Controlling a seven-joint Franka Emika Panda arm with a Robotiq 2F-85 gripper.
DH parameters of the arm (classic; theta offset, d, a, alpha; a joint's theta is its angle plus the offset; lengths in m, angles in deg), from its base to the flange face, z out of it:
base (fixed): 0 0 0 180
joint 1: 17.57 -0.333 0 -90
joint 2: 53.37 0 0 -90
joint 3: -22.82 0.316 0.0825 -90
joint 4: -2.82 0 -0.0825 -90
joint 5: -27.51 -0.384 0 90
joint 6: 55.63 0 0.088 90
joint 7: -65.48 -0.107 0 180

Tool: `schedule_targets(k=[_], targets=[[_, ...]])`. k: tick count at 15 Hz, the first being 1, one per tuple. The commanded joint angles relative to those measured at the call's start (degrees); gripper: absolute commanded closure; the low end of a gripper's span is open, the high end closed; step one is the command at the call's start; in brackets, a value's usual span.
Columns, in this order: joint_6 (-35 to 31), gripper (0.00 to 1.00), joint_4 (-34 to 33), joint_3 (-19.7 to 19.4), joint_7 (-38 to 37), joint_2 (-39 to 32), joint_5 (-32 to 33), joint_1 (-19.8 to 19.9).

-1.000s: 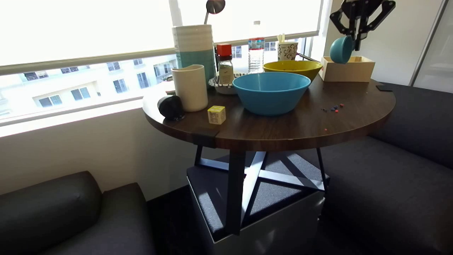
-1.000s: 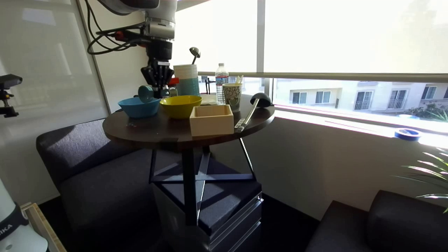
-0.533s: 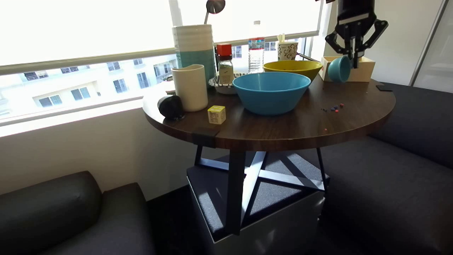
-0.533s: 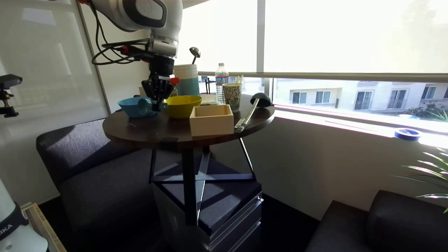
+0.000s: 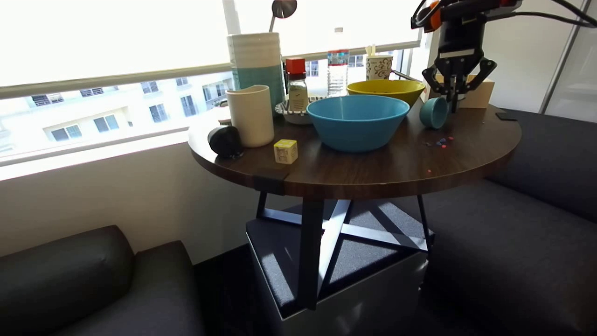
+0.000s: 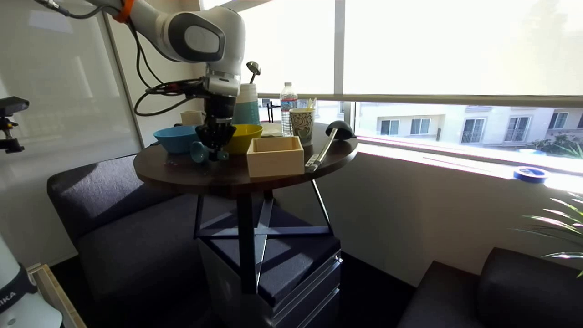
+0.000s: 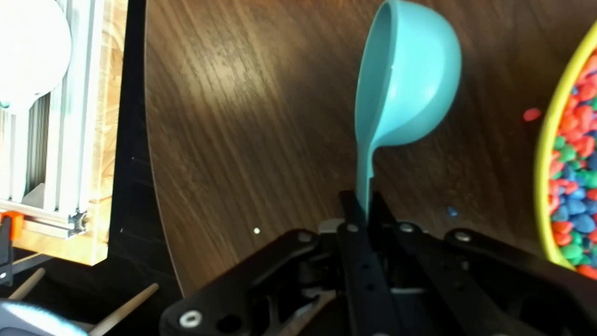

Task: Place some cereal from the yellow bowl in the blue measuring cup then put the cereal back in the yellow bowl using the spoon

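Note:
My gripper is shut on the flat handle of the blue measuring cup. The cup is tipped on its side, low over the table. In the wrist view the fingertips pinch the handle, and the cup's bowl part extends beyond them with its opening facing left. The cup also shows in an exterior view. The yellow bowl stands behind the gripper there. In the wrist view its rim is at the right edge, with red, blue and green cereal pieces inside.
The large teal-blue bowl stands beside the yellow bowl. A tan box is close to the gripper. A dark ladle lies beyond it, near a paper cup. Loose pieces lie on the table.
My gripper has come down toward the table with the measuring cup held in it, from above the bowls' rims to low over the tabletop. The bowls and box have not moved.

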Motion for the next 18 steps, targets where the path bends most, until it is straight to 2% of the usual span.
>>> schedule_targets(k=[1, 3, 4, 5, 7, 16, 18], targets=[[-4.99, 0.98, 4.36, -1.43, 3.89, 0.95, -5.31, 0.09], [-5.26, 0.98, 5.02, -2.19, 5.48, 0.85, -7.77, 0.32], [-5.10, 0.92, 5.19, -2.46, 6.22, 0.78, -8.65, 0.35], [-5.21, 0.67, 5.43, -2.70, 6.71, 0.74, -9.21, 0.39], [-4.99, 0.64, 5.31, -3.06, 7.66, 0.80, -9.99, 0.47], [-3.94, 0.01, 6.49, -3.66, 8.72, 2.23, -8.87, 0.92], [-3.26, 0.00, 6.72, -3.69, 8.46, 3.92, -7.32, 1.28]])
